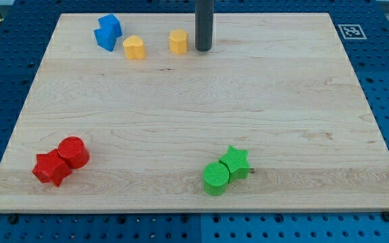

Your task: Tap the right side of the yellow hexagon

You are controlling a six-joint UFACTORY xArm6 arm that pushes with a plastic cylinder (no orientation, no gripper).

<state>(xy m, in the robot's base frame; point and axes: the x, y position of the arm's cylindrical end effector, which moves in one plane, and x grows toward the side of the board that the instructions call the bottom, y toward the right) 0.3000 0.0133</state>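
The yellow hexagon (pixel 177 41) sits near the view's top, a little left of centre. My tip (pixel 203 48) stands on the board just to the hexagon's right, a small gap apart from it. A yellow heart-shaped block (pixel 134 48) lies further left. A blue cube and a blue triangle touch left of that, near the top edge.
A red cylinder (pixel 73 152) and a red star-like block (pixel 51 168) touch at the bottom left. A green star (pixel 236 162) and a green cylinder (pixel 216 178) touch at the bottom centre-right. The wooden board (pixel 302 101) rests on a blue pegboard table.
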